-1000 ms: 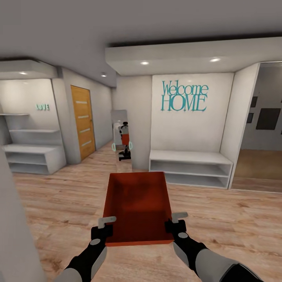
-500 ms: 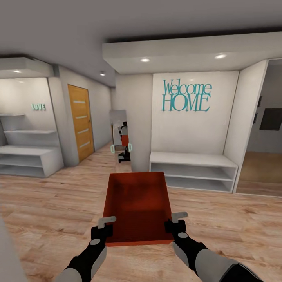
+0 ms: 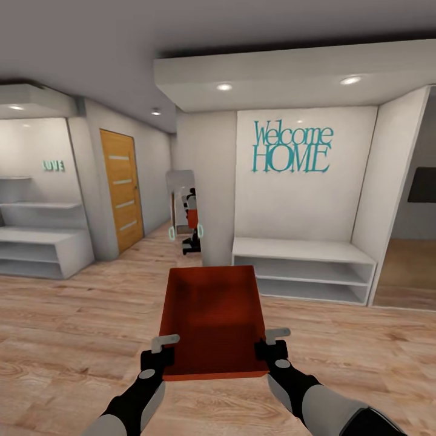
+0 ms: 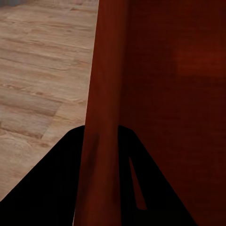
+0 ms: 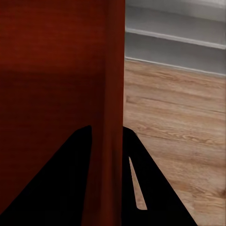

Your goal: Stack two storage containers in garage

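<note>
Claws first: my left claw (image 3: pixel 162 352) pinches the near left wall of one storage container (image 3: pixel 212 318), and my right claw (image 3: pixel 270 343) pinches the near right wall. In each wrist view the orange-red wall runs straight down between my two dark fingers (image 4: pixel 61 188), so both claws are closed onto the box, one finger inside and one outside. I hold it level in front of my trunk, open side up and nothing in it, clear of the light wood-plank floor (image 3: pixel 72 327) below.

Beyond the box stands a white pillar (image 3: pixel 209 188). To its right is a low white shelf bench (image 3: pixel 303 269) under teal "Welcome HOME" lettering (image 3: pixel 292 147). To the pillar's left a hallway runs away from me; a mirror (image 3: pixel 184 209) leaning there shows me with the box. Farther left are a wooden door (image 3: pixel 121 191) and white shelving (image 3: pixel 36 239) under a small teal sign.

As I judge it, the task is in its early carrying stage. One container is in hand and on the way, but this wood floor and white trim are not the garage with its dark grey floor. Setting this box down there, fetching the other one and stacking them are all left to do.
</note>
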